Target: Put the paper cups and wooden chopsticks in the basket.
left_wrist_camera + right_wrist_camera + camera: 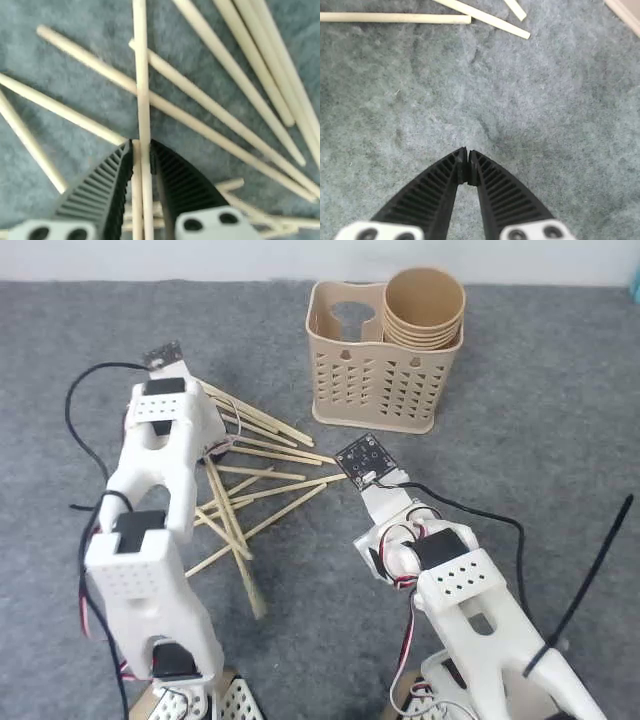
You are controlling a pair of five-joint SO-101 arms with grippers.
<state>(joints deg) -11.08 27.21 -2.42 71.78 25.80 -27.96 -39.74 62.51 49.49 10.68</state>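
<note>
The beige plastic basket (370, 390) bears rows of small slots; the stacked paper cups (425, 302) are tan; the wooden chopsticks (141, 75) pale cream; the fuzzy surface (540, 460) mottled grey.

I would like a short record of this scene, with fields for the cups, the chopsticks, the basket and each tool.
paper cups: stacked, standing inside the basket
loose chopsticks: scattered on the grey carpet, outside the basket
left tool: shut on a chopstick in the pile
right tool: shut, holding nothing, over bare carpet
not yet done: chopsticks into the basket
</note>
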